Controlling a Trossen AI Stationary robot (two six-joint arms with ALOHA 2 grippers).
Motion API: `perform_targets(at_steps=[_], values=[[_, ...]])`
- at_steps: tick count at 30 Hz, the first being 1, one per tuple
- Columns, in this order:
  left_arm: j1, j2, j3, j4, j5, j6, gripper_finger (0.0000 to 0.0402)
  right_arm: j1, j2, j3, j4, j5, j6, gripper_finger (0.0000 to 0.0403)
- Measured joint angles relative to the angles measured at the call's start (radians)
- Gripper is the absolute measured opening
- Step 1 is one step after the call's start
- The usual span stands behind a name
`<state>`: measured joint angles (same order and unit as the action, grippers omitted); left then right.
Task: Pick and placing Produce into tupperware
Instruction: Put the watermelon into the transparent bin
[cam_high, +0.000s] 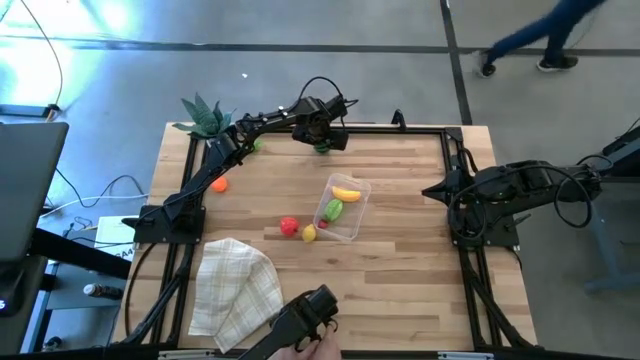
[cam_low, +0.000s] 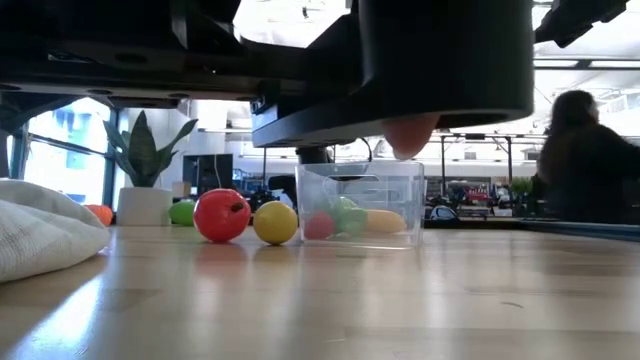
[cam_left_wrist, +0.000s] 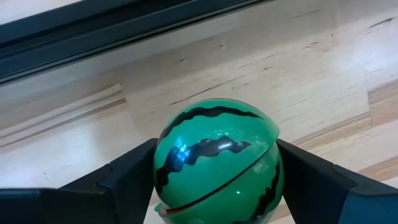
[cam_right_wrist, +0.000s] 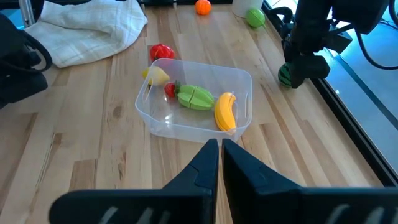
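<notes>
Your left pincer (cam_left_wrist: 214, 186) straddles the watermelon (cam_left_wrist: 214, 162), fingers pressed to either side, clamped. The melon sits on the worktop (cam_high: 400, 260) beyond the tupperware (cam_high: 343, 207). The right pincer (cam_right_wrist: 221, 155), clenched empty, waits farther off.

Two dark jointed arms with black looping cables; left gripper (cam_high: 322, 140) and right gripper (cam_right_wrist: 220, 155) each end in two matte black, wedge-shaped fingers.
</notes>
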<state>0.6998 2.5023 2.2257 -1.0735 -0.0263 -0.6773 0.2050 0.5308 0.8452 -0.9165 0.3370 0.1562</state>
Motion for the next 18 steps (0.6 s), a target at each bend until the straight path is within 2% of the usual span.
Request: perform_targets(at_steps=[6, 18], values=[[0.000, 0.000, 0.000, 0.000, -0.009, 0.000, 0.0298, 0.000, 0.000, 0.000, 0.000, 0.000, 0.000, 0.0011], [-0.002, 0.000, 0.000, -0.004, -0.023, 0.000, 0.0285, 0.000, 0.000, 0.000, 0.000, 0.000, 0.000, 0.0011]])
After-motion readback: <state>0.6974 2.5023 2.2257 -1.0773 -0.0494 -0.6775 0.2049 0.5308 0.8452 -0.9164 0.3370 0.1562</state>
